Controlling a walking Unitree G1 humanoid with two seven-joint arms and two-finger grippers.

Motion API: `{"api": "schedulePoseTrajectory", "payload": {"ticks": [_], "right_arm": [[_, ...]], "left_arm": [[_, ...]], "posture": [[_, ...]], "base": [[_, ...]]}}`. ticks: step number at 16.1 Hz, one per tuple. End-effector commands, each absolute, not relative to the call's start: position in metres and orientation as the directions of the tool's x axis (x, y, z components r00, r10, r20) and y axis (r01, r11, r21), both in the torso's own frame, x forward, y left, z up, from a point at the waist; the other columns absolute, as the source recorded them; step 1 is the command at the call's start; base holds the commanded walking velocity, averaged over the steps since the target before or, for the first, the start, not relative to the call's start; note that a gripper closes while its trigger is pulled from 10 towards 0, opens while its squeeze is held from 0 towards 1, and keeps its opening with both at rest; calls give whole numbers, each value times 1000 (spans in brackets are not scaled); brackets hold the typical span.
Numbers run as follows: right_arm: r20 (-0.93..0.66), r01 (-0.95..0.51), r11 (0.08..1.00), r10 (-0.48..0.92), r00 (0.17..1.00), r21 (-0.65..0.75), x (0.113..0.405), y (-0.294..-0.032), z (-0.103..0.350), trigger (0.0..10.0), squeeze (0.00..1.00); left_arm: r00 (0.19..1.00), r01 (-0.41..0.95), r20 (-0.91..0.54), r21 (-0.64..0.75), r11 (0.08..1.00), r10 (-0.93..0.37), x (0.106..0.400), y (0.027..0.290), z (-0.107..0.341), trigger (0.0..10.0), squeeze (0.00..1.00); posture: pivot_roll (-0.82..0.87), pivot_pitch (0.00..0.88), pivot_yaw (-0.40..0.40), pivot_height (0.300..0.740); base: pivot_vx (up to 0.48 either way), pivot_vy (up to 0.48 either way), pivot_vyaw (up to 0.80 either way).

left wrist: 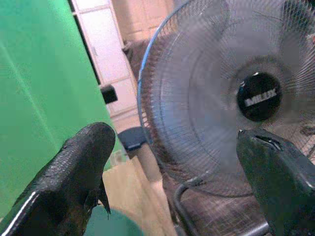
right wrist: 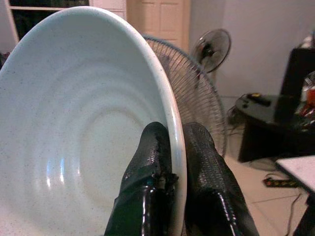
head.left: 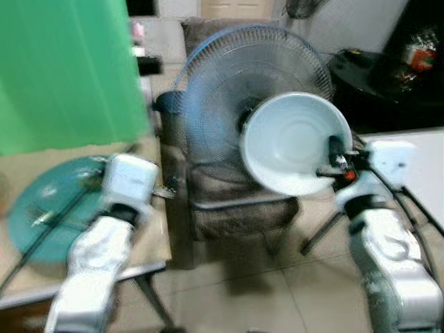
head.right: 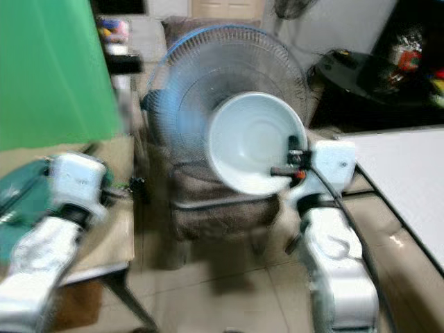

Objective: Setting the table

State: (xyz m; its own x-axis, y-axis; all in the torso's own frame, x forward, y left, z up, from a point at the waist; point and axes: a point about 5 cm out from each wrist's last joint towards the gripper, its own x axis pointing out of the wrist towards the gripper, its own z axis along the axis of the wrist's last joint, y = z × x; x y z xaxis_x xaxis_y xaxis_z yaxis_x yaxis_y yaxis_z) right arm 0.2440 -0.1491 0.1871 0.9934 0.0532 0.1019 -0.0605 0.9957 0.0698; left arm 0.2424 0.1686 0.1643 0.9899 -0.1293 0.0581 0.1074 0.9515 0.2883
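Note:
A pale blue bowl (head.left: 291, 142) hangs tilted on its side in the air, in front of a standing fan. My right gripper (right wrist: 176, 130) is shut on the bowl's (right wrist: 74, 132) rim, one finger inside and one outside. A teal glass plate (head.left: 41, 208) lies on the low wooden table (head.left: 149, 243) at the left. My left arm (head.left: 128, 182) reaches over that plate's near right side. The left gripper (left wrist: 177, 132) is open with nothing between its fingers, and it points toward the fan.
A blue-rimmed fan (head.left: 222, 90) stands on a dark chair (head.left: 236, 208) straight ahead. A green screen (head.left: 62, 69) rises at the left. A white table (head.left: 430, 166) edges in at the right, with a black round table (head.left: 368, 76) behind it. Tiled floor lies below.

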Motion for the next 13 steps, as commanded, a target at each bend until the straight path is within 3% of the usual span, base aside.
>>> {"api": "schedulePoseTrajectory", "payload": {"ticks": [1,3,5,6,9,13], "right_arm": [[140,-25,998,17,990,56,242,-155,194,10000,0],[137,-11,999,5,991,46,241,-157,193,10000,0],[122,-2,1000,-1,993,23,240,-158,190,10000,0],[124,-10,1000,11,992,-13,242,-159,193,10000,0],[116,-5,1000,7,993,-14,244,-158,188,10000,0],[97,-42,998,45,994,-37,245,-157,182,10000,0]], "left_arm": [[988,122,58,285,951,-144,243,163,164,10000,0],[987,129,73,180,975,-144,246,152,167,10000,0],[989,112,74,166,980,-126,245,149,165,10000,0],[993,112,33,77,991,-115,236,148,158,10000,0],[996,83,21,116,990,-86,226,154,149,10000,0],[997,5,71,199,980,-19,237,176,164,10000,0]], "posture": [[53,0,-40,740],[49,0,-41,740],[61,0,-56,740],[67,0,-55,740],[63,0,-45,740],[71,0,-37,740]], "base": [[0,0,-800],[0,0,-800],[0,0,-800],[0,0,-800],[0,0,-800],[0,0,-800]]}}
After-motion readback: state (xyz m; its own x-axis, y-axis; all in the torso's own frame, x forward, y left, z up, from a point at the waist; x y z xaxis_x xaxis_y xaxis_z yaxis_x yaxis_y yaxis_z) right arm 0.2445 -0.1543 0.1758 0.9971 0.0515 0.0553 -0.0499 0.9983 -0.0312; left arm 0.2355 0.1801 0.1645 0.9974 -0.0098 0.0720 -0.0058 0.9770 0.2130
